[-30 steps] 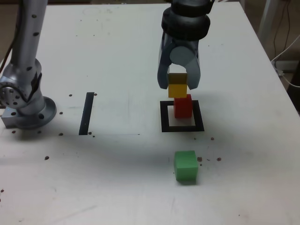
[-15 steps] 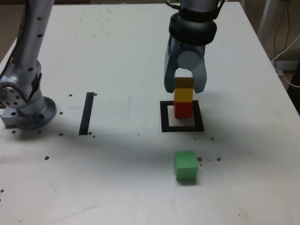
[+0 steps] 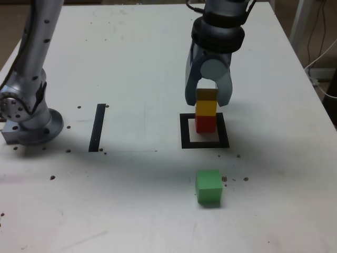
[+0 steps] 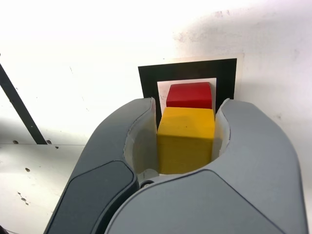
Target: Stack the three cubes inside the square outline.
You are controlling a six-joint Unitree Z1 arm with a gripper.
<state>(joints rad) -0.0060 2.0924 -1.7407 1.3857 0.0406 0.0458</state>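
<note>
Within square outline [image 3: 205, 141]: red cube [image 3: 206, 124], yellow cube [image 3: 206, 104] sitting on top. Gripper [image 3: 207, 100] straddles yellow cube, jaws against both its sides, clamped. Green cube [image 3: 208, 187] on table [image 3: 131, 63], near outline's front edge, outside it.

A white table [image 3: 137, 58] fills nearly all of the exterior view. A straight black strip [image 3: 97, 127] of tape lies flat on it, running away from the camera. Small dark specks [image 3: 235, 180] dot the table around the strip and towards the exterior view's right of it. White cables [image 3: 320, 62] hang beyond the table's edge, far to the strip's right in that view.
</note>
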